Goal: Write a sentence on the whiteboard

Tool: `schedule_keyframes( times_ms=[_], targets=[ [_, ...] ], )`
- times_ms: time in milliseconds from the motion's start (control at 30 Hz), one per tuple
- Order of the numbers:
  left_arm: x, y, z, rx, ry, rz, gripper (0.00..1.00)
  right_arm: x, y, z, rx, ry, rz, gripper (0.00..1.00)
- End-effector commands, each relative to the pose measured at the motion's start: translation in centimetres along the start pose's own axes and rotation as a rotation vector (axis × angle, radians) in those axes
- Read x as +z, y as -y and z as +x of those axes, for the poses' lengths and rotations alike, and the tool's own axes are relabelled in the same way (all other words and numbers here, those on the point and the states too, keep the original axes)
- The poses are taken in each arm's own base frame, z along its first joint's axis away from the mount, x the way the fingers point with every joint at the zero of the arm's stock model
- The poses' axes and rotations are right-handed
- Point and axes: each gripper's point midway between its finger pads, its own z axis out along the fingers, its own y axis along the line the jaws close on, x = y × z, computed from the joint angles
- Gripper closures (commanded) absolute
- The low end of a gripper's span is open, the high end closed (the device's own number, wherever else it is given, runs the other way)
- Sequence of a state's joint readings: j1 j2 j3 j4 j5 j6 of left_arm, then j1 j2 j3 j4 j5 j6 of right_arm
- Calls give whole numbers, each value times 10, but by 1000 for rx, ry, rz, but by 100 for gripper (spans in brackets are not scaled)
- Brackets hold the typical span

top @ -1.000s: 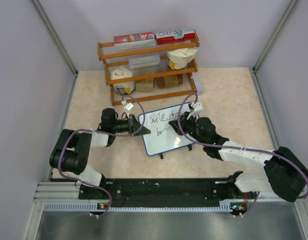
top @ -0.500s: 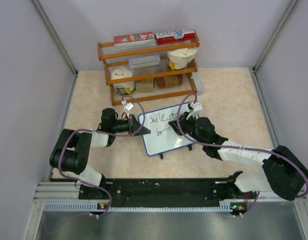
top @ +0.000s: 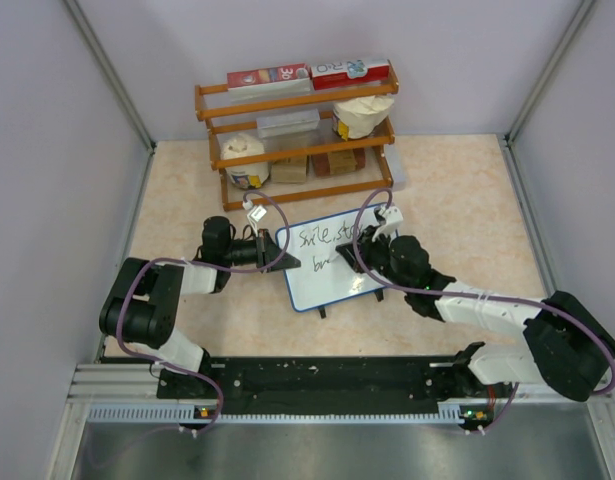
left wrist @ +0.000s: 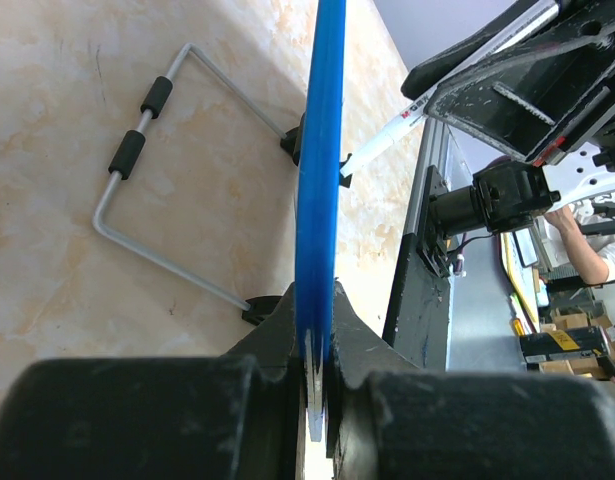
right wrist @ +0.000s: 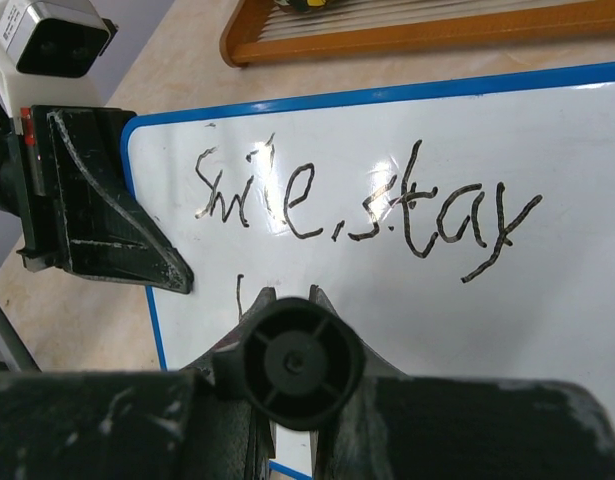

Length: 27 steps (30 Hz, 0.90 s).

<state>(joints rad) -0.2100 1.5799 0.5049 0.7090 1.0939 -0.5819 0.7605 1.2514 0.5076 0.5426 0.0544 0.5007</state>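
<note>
The whiteboard [top: 332, 278], white with a thin blue frame, stands tilted on the table between the arms. It also shows in the right wrist view [right wrist: 547, 170] and edge-on in the left wrist view [left wrist: 322, 150]. The sentence [right wrist: 357, 200] reads "Smile, stay" on the top line, with the start of a second line [right wrist: 240, 292] below. My left gripper [top: 279, 250] is shut on the board's left edge [left wrist: 317, 340]. My right gripper [top: 349, 258] is shut on a black marker [right wrist: 299, 362], whose tip is hidden against the board under the first line.
A wooden rack [top: 297, 140] with boxes and tubs stands behind the board. The board's bent wire stand with black sleeves [left wrist: 137, 150] rests on the table behind it. Grey walls close in left, right and back.
My right gripper with the marker has hardly moved. The left gripper and the board have not moved.
</note>
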Motion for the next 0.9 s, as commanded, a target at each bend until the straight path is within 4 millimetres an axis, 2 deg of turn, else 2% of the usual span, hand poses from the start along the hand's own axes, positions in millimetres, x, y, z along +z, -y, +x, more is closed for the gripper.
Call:
schedule_keyframes(
  times_ms=[0, 300, 400, 600, 867],
  targets=[
    [0, -19, 3, -6, 17, -76, 100, -5, 6, 6, -4, -9, 3, 100],
    [0, -19, 3, -6, 17, -78, 100, -8, 4, 7, 10, -6, -5, 100],
    [0, -19, 3, -6, 17, -76, 100, -8, -1, -4, 18, 20, -18, 100],
    [0, -19, 3, -6, 17, -76, 100, -10, -18, -38, 20, 91, -50, 100],
    [0, -18, 3, -4, 17, -74, 100, -1, -17, -53, 1, 118, -17, 100]
  ],
)
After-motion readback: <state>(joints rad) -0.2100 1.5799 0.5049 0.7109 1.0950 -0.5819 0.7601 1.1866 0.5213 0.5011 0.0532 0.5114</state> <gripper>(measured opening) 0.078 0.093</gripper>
